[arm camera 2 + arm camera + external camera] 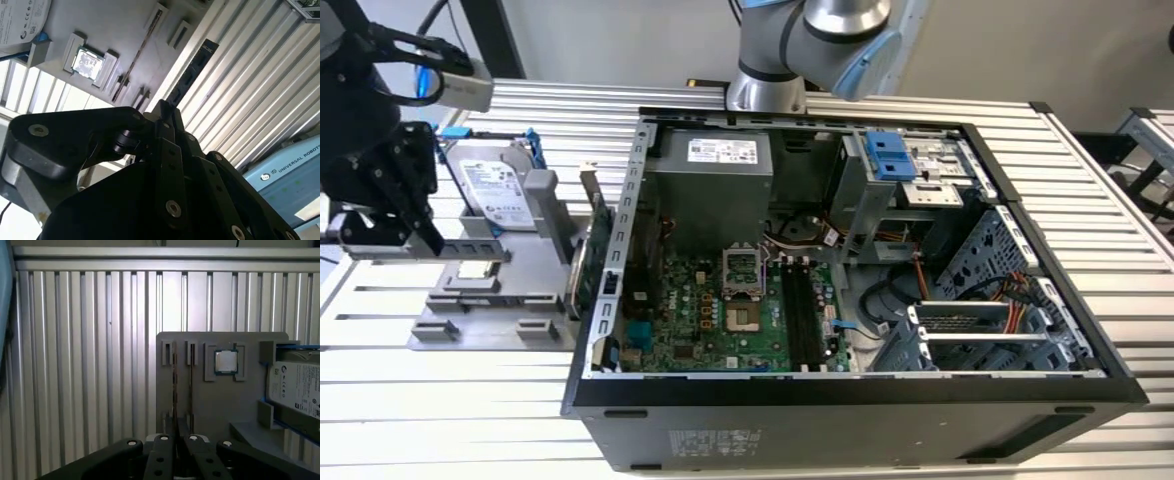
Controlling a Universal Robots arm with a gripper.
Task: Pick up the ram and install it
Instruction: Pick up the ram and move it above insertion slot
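The gripper (pixel 376 232) hangs at the exterior view's left, above the gray holder (pixel 480 300) and well apart from the open computer case (pixel 854 390). In both wrist views its fingers are drawn narrow, and a thin dark strip runs out from between the tips. I take this strip to be the ram (pixel 192 72), clamped and lifted clear of its slot. Seen edge-on in the first wrist view, the ram (pixel 174 390) lies parallel to a second stick (pixel 191 385) that sits in the holder beside the processor chip (pixel 226 361).

The ram's long axis follows the ribs of the table (pixel 454 400), so it runs left to right in the exterior view. The black memory slots (pixel 807 315) on the board run from near to far, crossing that line. By my judgement the stick stands about a quarter turn off from them.

The slots lie to the exterior view's right of the gripper, past the case's left wall (pixel 607 270) and low inside the box. The hard drive (pixel 494 190) stands just on the far side of the gripper. Around the slots the room is tight, with the processor socket (pixel 744 318) on one side and cables and a metal cage on the other. Above the case the way looks open.
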